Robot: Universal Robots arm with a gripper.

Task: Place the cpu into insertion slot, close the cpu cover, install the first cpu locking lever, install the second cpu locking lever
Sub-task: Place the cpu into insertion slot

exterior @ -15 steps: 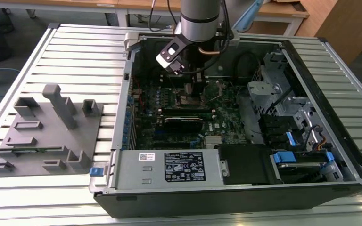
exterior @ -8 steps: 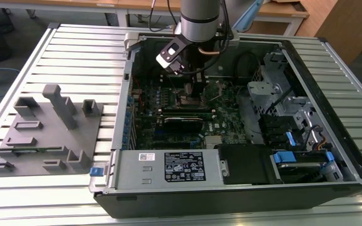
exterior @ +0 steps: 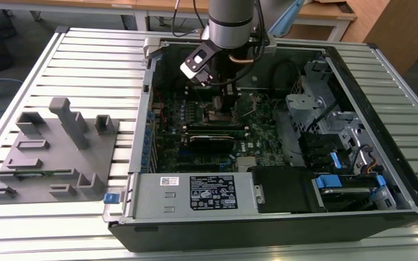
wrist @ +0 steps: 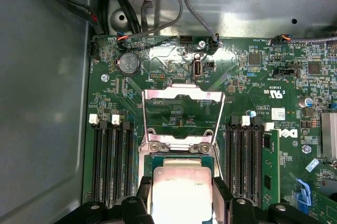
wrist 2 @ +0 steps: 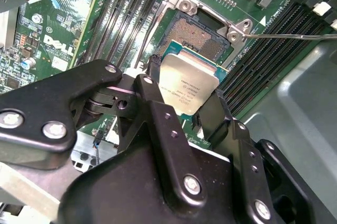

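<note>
Black fingers point(wrist 2: 210, 116) of the gripper point(wrist 2: 187, 89) pinch the chip point(wrist 2: 188, 88) by two opposite edges, its dull silver top facing the camera in both wrist views. The chip hangs over the near part of the socket point(wrist 2: 202, 37), whose bare field of contacts shows beyond it; I cannot tell whether the chip touches the socket.

In the first wrist view the chip point(wrist: 181, 192) sits between the gripper's point(wrist: 181, 195) two dark tips, and the cover point(wrist: 184, 94), a thin silvery frame with an open window, is swung back off the socket and lies over the green board point(wrist: 253, 81). A thin wire lever point(wrist 2: 295, 36) stands out sideways from one corner of the socket, unlatched. Long black memory slots point(wrist: 110, 155) run on both sides of the socket, and a round coin battery point(wrist: 129, 64) lies past the cover.

In the exterior view the arm point(exterior: 231, 22) reaches down into the open computer case point(exterior: 267, 236), with the gripper point(exterior: 220, 106) low over the middle of the board. The case lies on a ribbed metal table point(exterior: 49, 234), and a grey holder block point(exterior: 56, 152) rests beside it on the exterior view's left.
</note>
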